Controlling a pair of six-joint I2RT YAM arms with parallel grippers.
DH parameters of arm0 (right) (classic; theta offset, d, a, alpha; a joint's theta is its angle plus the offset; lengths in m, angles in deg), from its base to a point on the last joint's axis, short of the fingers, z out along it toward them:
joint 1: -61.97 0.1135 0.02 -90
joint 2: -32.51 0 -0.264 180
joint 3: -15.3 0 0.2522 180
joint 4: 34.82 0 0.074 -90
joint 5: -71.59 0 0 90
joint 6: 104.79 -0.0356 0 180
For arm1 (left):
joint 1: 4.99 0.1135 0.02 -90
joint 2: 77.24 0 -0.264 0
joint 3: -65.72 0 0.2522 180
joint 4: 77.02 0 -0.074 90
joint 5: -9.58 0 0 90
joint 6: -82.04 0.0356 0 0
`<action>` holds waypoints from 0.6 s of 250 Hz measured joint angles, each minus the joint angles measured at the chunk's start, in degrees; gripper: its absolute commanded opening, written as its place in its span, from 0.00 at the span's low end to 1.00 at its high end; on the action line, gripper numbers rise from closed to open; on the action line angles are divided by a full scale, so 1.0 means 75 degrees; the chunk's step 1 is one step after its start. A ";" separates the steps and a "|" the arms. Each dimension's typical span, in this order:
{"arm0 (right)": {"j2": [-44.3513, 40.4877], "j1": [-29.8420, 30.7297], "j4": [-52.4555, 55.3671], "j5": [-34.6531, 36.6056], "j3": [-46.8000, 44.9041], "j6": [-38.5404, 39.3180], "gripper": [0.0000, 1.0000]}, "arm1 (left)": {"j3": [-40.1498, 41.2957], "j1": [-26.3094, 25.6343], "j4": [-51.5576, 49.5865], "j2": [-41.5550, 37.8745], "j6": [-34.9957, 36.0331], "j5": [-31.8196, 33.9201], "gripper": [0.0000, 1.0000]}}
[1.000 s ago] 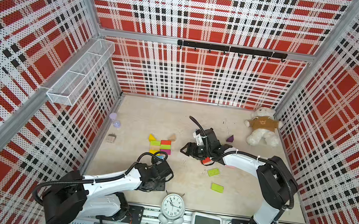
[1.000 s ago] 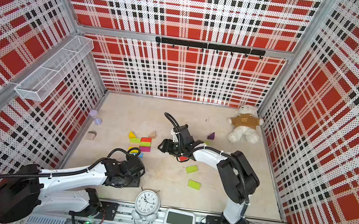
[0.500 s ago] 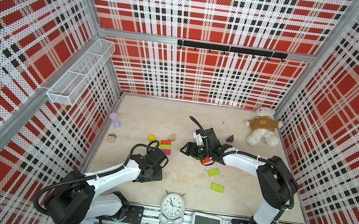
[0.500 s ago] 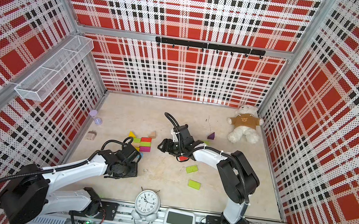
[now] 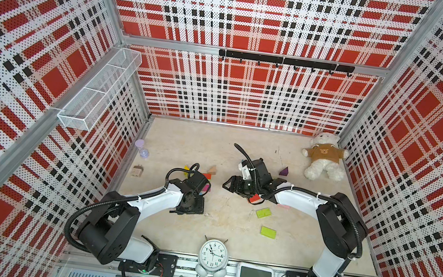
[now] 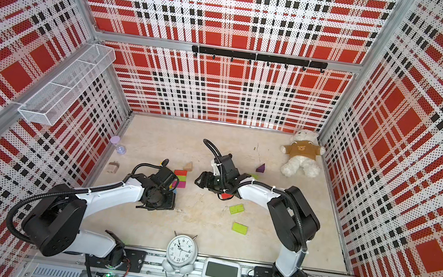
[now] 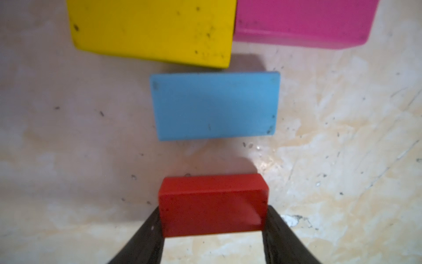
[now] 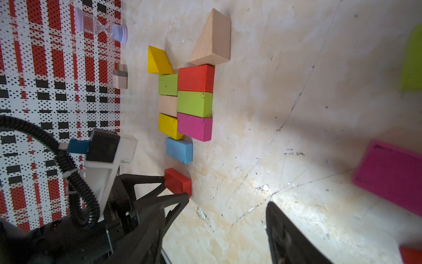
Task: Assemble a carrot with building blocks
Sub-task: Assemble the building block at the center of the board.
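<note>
Building blocks (image 8: 194,102): the laid pieces stand in two touching columns just ahead of the left gripper (image 7: 212,209), whose jaws are clamped on the short ends of a red block (image 7: 212,189). A blue block (image 7: 215,106) lies just beyond it, apart. The right gripper (image 8: 226,201) hovers nearby, jaws spread and empty, a magenta block (image 8: 388,173) beside it.
</note>
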 measured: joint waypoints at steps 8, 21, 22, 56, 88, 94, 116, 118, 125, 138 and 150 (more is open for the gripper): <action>0.0041 0.0000 0.0003 -0.0003 0.0000 0.0000 0.70 | -0.0047 0.0067 -0.0003 0.0044 0.0099 -0.0026 0.59; 0.0105 -0.0006 0.0003 0.0003 0.0000 -0.0003 0.70 | -0.0099 0.0154 0.0000 0.0102 0.0216 -0.0058 0.59; 0.0117 -0.0006 0.0003 0.0003 0.0000 -0.0003 0.70 | -0.0102 0.0157 -0.0003 0.0105 0.0224 -0.0061 0.59; 0.0210 -0.0020 0.0009 0.0000 0.0000 -0.0032 0.70 | -0.0207 0.0239 -0.0020 0.0236 0.0434 -0.0102 0.60; 0.0233 -0.0020 0.0000 -0.0009 0.0003 -0.0073 0.70 | -0.0274 0.0245 -0.0044 0.0312 0.0525 -0.0102 0.60; 0.0239 -0.0020 0.0000 -0.0015 0.0003 -0.0082 0.70 | -0.0280 0.0248 -0.0044 0.0323 0.0530 -0.0102 0.60; 0.0274 -0.0020 0.0000 -0.0026 0.0003 -0.0134 0.70 | -0.0297 0.0283 -0.0050 0.0347 0.0551 -0.0125 0.60; 0.0277 -0.0020 0.0000 -0.0026 0.0003 -0.0137 0.70 | -0.0300 0.0286 -0.0050 0.0350 0.0551 -0.0125 0.60; 0.0286 -0.0020 0.0000 -0.0029 0.0003 -0.0140 0.70 | -0.0306 0.0306 -0.0052 0.0353 0.0554 -0.0140 0.60; 0.0300 -0.0020 0.0000 -0.0032 0.0003 -0.0146 0.70 | -0.0321 0.0350 -0.0044 0.0370 0.0571 -0.0160 0.60; 0.0309 -0.0020 0.0003 -0.0032 0.0003 -0.0146 0.70 | -0.0353 0.0385 -0.0047 0.0396 0.0586 -0.0175 0.60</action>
